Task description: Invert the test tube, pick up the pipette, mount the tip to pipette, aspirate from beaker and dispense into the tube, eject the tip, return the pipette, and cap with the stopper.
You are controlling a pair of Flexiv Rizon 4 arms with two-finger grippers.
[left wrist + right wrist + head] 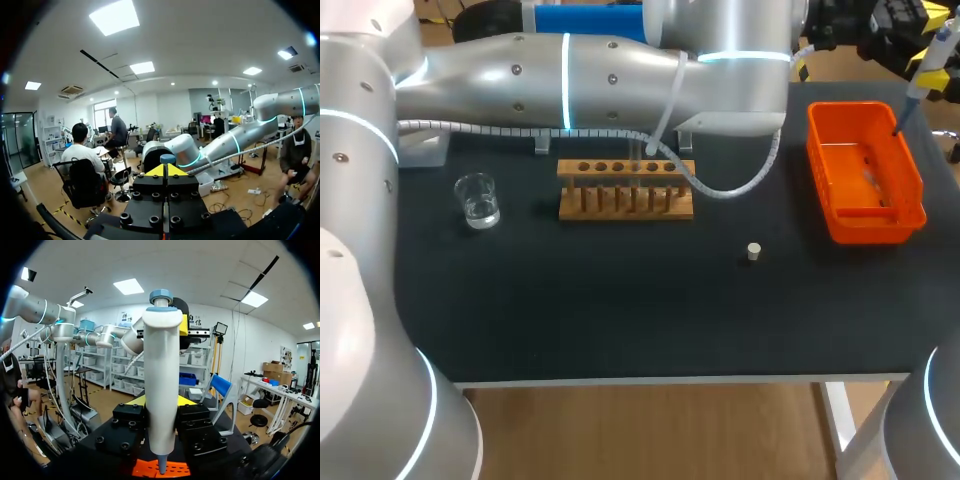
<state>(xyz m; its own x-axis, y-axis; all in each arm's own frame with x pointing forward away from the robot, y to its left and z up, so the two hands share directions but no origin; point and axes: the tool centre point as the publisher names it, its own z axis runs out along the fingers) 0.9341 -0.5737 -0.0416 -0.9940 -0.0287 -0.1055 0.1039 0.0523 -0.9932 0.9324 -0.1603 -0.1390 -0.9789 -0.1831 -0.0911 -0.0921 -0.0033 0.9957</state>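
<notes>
A white pipette (pixel 161 375) with a blue top stands upright between the fingers of my right gripper (pixel 161 401), which is shut on it. In the head view the pipette (pixel 928 62) hangs at the far right, its thin lower end over the orange bin (pixel 910 180). A clear test tube (pixel 650 163) stands in the wooden rack (pixel 625 202). The beaker (pixel 477 200) with clear liquid sits left of the rack. A small white stopper (pixel 753 251) lies on the mat. My left gripper (pixel 167 170) is shut and empty, pointing out at the room.
My left arm (pixel 600 70) stretches across the back of the table, above and behind the rack, with a cable looping down beside the tube. The orange bin (pixel 150 469) shows just below the pipette's end. The black mat (pixel 620 310) covers the table.
</notes>
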